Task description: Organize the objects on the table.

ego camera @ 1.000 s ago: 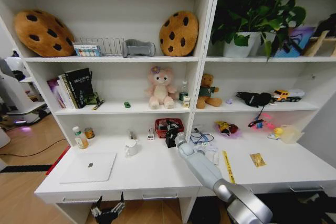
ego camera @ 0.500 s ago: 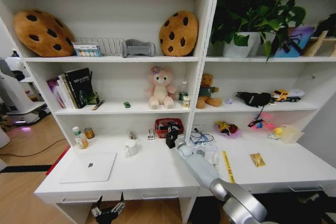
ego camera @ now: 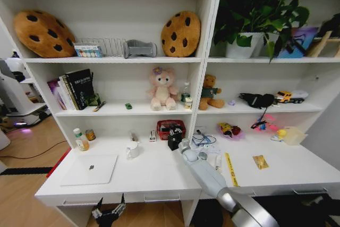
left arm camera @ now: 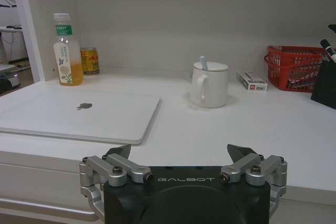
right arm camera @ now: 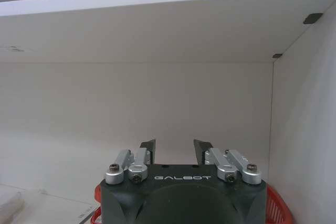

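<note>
Two grippers are in play, and the right gripper [ego camera: 174, 143] is much the nearer to the clutter: its arm reaches across the table [ego camera: 154, 176] to the back, with its tip by the red basket [ego camera: 171, 128] and a black pen holder [left arm camera: 325, 85]. In the right wrist view its jaws stand part open with nothing between them, raised above the basket's rim and facing the back wall. I judge the yellow ruler [ego camera: 230, 168] lies just to the arm's right, its long axis running front to back. The left gripper [ego camera: 109, 215] is held just in front of the table's front edge, jaws wide apart and empty, facing the silver laptop [ego camera: 90, 169], which lies flat, lid closed, with an apple logo. "GALBOT" is printed on both gripper bodies. A juice bottle [left arm camera: 66, 51] with a green label stands beyond the laptop; its text is too small to read.
</note>
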`<state>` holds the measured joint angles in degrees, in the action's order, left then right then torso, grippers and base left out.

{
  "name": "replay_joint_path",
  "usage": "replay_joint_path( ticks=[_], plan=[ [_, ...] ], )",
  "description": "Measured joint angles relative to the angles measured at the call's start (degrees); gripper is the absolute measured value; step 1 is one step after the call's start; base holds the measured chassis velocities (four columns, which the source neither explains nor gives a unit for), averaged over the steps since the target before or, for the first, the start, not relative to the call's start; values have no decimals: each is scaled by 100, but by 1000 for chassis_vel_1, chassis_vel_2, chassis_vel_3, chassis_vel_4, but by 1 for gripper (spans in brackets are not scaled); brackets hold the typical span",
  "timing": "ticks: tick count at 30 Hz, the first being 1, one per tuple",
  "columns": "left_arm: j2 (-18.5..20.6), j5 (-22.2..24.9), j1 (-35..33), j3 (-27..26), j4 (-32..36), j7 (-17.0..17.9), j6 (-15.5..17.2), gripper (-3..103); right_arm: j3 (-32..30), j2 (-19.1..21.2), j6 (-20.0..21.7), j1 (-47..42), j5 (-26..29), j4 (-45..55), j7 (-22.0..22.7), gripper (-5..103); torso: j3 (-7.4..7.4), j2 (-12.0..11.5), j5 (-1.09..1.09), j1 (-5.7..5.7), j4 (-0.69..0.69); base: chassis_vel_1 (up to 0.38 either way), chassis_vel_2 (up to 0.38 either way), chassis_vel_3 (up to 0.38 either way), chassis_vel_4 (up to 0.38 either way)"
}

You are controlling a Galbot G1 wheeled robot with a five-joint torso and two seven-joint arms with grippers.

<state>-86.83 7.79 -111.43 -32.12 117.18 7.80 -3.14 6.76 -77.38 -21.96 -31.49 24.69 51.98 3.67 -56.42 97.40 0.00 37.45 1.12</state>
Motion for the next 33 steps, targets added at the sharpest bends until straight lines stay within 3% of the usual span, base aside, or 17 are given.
replay_joint_path(
  ticks=[1, 2, 4, 6, 7, 11, 13, 16, 26, 29, 31, 32, 33],
  plan=[
    [2, 2, 2, -1, 0, 1, 1, 100, -8, 18, 3, -23, 2, 41, 15, 45, 0, 0, 0, 0, 0, 0, 0, 0, 0],
    [2, 2, 5, -1, 0, 3, 1, 100, -25, 56, 18, -66, 19, 149, 64, 55, 0, 0, 0, 0, 0, 0, 0, 0, 0],
    [2, 2, 7, 1, 0, 4, 1, 100, -35, 104, 58, -118, 51, 290, 115, 55, 0, 0, 0, 0, 0, 0, 0, 0, 0],
    [-4, -5, 10, 13, 1, 5, 1, 100, -57, 215, 159, -267, 123, 652, 217, 67, 0, 0, 0, 0, 0, 0, 0, 0, 0],
    [-4, -5, 10, 13, 1, 5, 1, 100, -57, 215, 159, -267, 123, 652, 217, 67, 0, 0, 0, 0, 0, 0, 0, 0, 0],
    [-32, -40, 8, 40, 4, 5, 0, 100, -125, 489, 308, -689, 170, 1555, 297, 89, 0, 0, 0, 0, 0, 0, 0, 0, 0],
    [-40, -48, 1, 45, 15, 5, -1, 100, -154, 600, 342, -886, 178, 1889, 297, 89, 0, 0, 0, 0, -1, 0, 0, 0, 0],
    [-44, -51, -3, 45, 42, 7, -3, 100, -207, 905, 534, -1402, 297, 2609, 294, 98, 0, 0, 0, 0, -1, 0, 0, 0, 0],
    [-37, -50, -11, 28, 89, 6, -12, 100, -417, 1419, 869, -2309, 362, 3529, 364, 100, 1, 0, 1, 0, 0, 0, 0, 0, 0],
    [-43, -52, -17, 36, 114, 1, -33, 100, -797, 1768, 1052, -2944, 321, 4225, 404, 100, 1, 0, 2, 0, -1, 0, 0, 0, 0],
    [-89, -67, -4, 48, 149, -9, -54, 100, -1180, 2116, 1137, -3979, 335, 5187, 349, 100, 1, 0, 0, 0, 0, 0, 0, 0, 0],
    [-89, -67, -4, 48, 149, -9, -54, 100, -1180, 2116, 1137, -3979, 335, 5187, 349, 100, 1, 0, 0, 0, 0, 0, 0, 0, 0],
    [-102, -80, 3, 61, 175, -13, -57, 100, -1396, 2187, 1129, -4545, 265, 5567, 255, 100, 1, 1, 0, -1, 1, 0, 0, 0, 0]
  ],
)
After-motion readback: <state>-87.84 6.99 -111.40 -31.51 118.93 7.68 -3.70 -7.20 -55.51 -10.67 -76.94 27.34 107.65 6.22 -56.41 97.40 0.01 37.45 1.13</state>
